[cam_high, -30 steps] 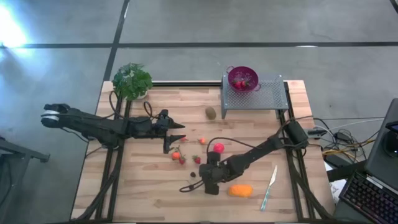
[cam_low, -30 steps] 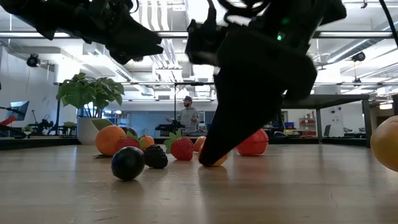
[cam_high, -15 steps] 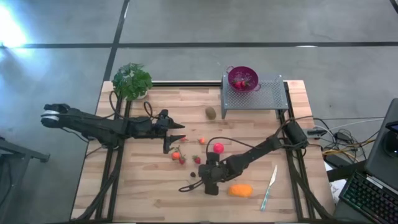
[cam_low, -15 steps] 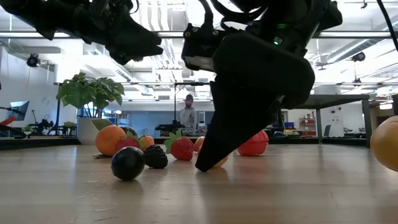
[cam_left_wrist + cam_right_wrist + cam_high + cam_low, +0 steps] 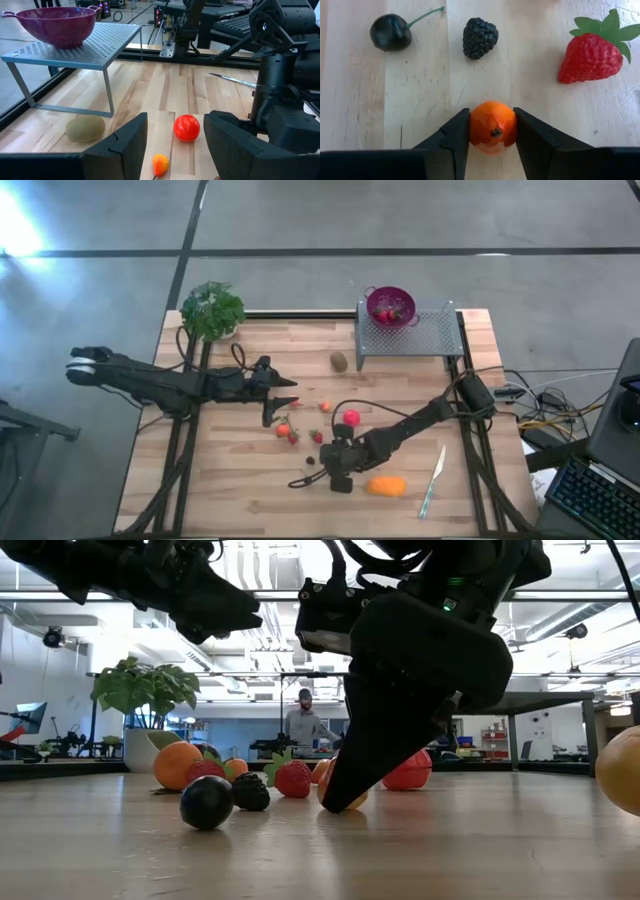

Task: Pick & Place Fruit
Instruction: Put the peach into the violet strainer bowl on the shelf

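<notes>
Orange berry [image 5: 492, 128] sits on your worktop [image 5: 420, 90] squarely between the right gripper [image 5: 491, 131] fingers [image 5: 454, 137], which pinch both its sides.

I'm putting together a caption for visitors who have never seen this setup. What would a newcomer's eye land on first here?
First, the right gripper low on the wooden table, its fingers pressed against both sides of a small orange fruit, with a dark cherry, a blackberry and a strawberry lying just beyond it. Next, the purple colander on the metal rack at the table's far side.
</notes>
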Robot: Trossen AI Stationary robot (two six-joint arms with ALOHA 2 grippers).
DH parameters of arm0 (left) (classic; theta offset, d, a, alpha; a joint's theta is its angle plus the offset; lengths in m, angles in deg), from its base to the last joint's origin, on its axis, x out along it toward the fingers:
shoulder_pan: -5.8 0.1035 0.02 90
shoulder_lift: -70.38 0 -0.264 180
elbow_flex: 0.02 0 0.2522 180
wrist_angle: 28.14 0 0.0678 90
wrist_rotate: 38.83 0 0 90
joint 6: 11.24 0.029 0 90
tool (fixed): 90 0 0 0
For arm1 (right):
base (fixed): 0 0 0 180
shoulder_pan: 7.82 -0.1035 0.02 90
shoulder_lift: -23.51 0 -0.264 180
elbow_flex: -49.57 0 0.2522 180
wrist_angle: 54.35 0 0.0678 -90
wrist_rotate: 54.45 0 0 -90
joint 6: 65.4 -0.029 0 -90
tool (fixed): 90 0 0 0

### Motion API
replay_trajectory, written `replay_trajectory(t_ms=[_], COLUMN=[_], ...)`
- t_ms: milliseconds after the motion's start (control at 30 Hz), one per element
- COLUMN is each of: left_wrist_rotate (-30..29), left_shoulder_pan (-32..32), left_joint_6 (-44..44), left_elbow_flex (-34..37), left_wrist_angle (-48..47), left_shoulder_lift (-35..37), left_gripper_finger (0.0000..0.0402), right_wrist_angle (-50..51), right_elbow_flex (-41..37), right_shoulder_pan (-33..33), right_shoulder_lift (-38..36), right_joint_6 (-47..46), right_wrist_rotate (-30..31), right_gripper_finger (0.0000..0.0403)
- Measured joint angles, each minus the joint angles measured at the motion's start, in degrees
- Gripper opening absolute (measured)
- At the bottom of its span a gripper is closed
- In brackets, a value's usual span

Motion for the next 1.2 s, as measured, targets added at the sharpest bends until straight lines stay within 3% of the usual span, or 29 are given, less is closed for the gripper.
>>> replay_trajectory(t_ms=[333,667,833,1200], left_wrist_rotate=[0.00,0.01,0.02,0.01], left_shoulder_pan=[0.02,0.02,0.07,0.04], left_joint_6=[0.00,-0.13,-0.97,-1.01], left_elbow_flex=[0.00,0.00,0.00,0.00], left_wrist_angle=[-0.01,-0.15,-0.33,-0.40], left_shoulder_lift=[0.00,0.00,0.00,0.00], left_gripper_finger=[0.0200,0.0200,0.0200,0.0200], right_wrist_angle=[3.80,21.32,25.32,26.23], right_elbow_flex=[-0.11,1.18,0.64,0.57], right_shoulder_pan=[0.04,2.67,7.08,25.17], right_shoulder_lift=[-2.07,-17.15,-26.84,-42.59], right_joint_6=[-0.02,1.10,4.63,13.53], right_wrist_rotate=[-0.31,4.36,9.54,10.50], right_gripper_finger=[0.0134,0.0138,0.0137,0.0139])
